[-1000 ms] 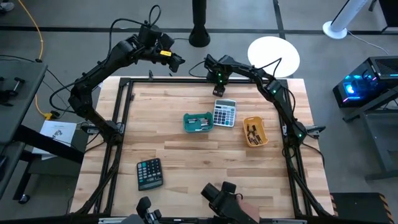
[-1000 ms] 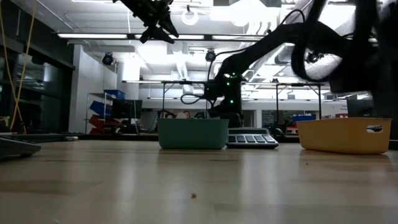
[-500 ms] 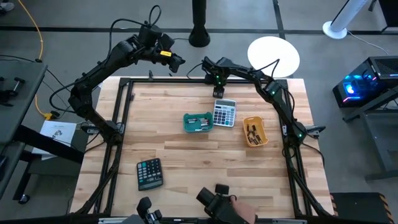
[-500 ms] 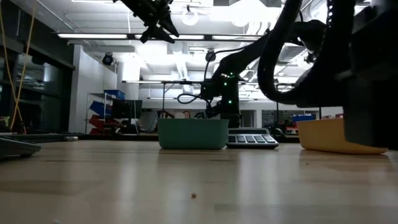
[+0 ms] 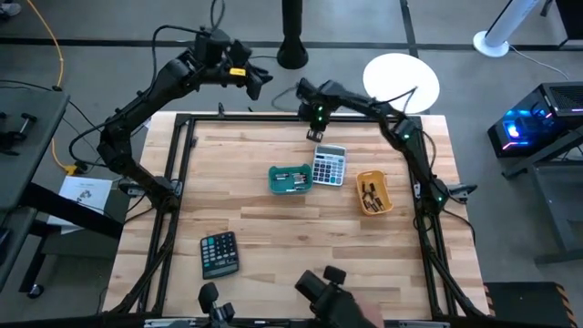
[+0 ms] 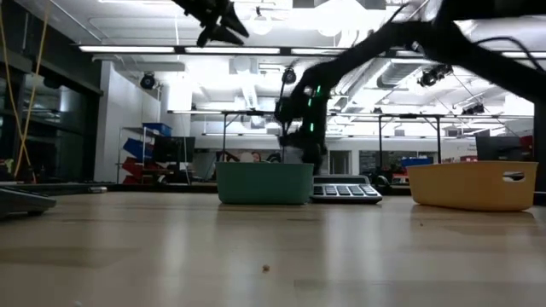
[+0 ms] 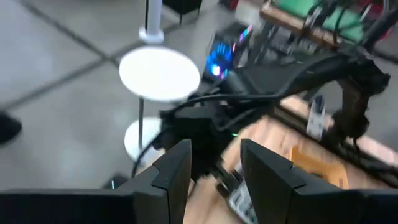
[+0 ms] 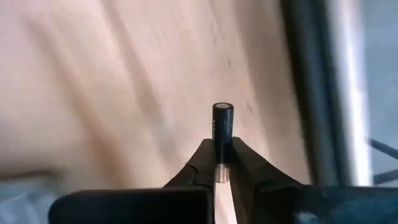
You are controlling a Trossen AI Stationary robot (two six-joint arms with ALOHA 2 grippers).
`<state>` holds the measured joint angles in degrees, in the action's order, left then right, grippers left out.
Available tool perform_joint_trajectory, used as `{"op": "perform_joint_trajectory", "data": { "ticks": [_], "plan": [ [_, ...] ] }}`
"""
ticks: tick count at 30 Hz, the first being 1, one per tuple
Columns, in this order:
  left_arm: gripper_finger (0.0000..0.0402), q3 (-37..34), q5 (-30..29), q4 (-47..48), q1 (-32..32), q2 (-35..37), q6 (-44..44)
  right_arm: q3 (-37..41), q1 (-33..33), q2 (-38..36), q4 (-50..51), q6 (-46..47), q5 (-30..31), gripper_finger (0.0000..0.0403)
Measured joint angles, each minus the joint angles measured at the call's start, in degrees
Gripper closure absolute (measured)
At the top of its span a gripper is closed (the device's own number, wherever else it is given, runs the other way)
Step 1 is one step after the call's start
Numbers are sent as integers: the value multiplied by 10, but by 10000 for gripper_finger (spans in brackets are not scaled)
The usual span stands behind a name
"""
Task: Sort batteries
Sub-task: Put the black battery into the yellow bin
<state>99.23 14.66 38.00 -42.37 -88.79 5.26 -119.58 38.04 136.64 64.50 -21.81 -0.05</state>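
The right gripper point(image 5: 316, 134) hangs over the far edge of the table point(image 5: 273, 228), its fingers point(image 8: 200, 163) pinched tight on a single battery point(image 8: 222, 135). In the right wrist view the battery stands straight out between the fingertips, its long axis running along the fingers with the dark capped end pointing away from the wrist and the pale end tucked in the grip. Bare wood and the table's dark frame lie beyond it.

What the next move turns on is where the trays lie from that held battery. The teal tray point(image 5: 291, 179) and the yellow tray point(image 5: 373, 193) both sit toward the middle of the table, on the near side of the gripper, with a grey calculator point(image 5: 329, 165) between them and almost directly under the line of travel. The teal tray is a little to the robot's left of the gripper, the yellow one to its right and closer to the right edge. Both hold small batteries already; which sort goes in which is too small to tell.

The left gripper point(image 5: 258, 80) waits raised beyond the far left corner, fingers point(image 7: 268, 176) spread, holding nothing. The right arm is plainly the nearer to both trays.
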Motion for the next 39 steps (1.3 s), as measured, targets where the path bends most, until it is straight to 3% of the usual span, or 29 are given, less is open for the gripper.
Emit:
{"op": "perform_joint_trajectory", "data": {
  "ticks": [5, 9, 13, 18, 24, 27, 30, 32, 35, 39],
  "plan": [
    [271, 0, 0, -31, 0, 6, -40, -3, 16, -76, 35, 48, -19, 398],
    [271, 0, 5, -3, 5, 0, -74, -1, 1, -117, 98, 82, -45, 399],
    [271, -23, 72, 18, 16, -14, -93, 17, -38, -161, 176, 96, -59, 400],
    [271, -138, 177, -57, 47, -13, -71, 177, -101, -261, 169, 139, -56, 401],
    [271, -268, 167, -191, 81, -13, -16, 466, -173, -453, 77, 321, -60, 401],
    [271, -316, 166, -274, 98, -13, 7, 568, -205, -530, 47, 432, -74, 402],
    [271, -341, 156, -324, 113, -13, 10, 627, -225, -579, 30, 513, -71, 401],
    [271, -347, 119, -328, 125, -15, -8, 654, -238, -596, 15, 553, -71, 390],
    [271, -347, 58, -329, 140, -29, -47, 679, -248, -603, 10, 596, -73, 354],
    [271, -346, 51, -357, 149, -57, -46, 682, -253, -602, 9, 600, -62, 288]
  ]
}}
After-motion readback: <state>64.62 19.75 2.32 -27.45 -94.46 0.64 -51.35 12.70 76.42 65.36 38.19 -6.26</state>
